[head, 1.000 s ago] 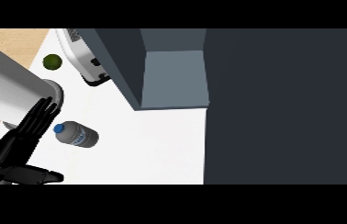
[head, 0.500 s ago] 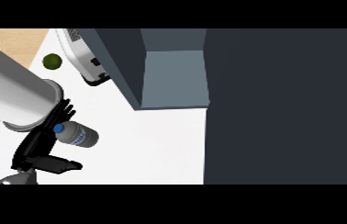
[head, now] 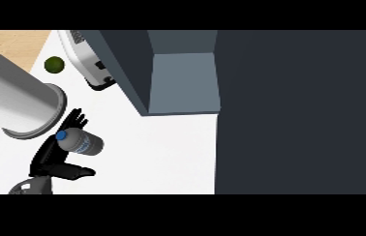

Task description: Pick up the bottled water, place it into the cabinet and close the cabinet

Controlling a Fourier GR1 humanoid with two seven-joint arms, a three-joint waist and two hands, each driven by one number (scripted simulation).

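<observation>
The bottled water is clear with a blue cap and stands on the white counter at the lower left, seen from above. My left hand comes in from the lower edge and sits against the bottle's left side. Its fingers stretch straight up past the cap and its thumb sticks out to the right below the bottle; the hand is open. The cabinet stands to the upper right, its grey-blue inside showing, with a broad dark panel filling the right side. My right hand does not show.
A large grey cylinder slants in from the upper left, ending just above the hand. A white and grey appliance stands by the cabinet's left side. A small green round fruit lies at the far left.
My left hand has moved right and up against the bottle, so the bottle now sits between fingers and thumb. The bottle itself has stayed in place.
</observation>
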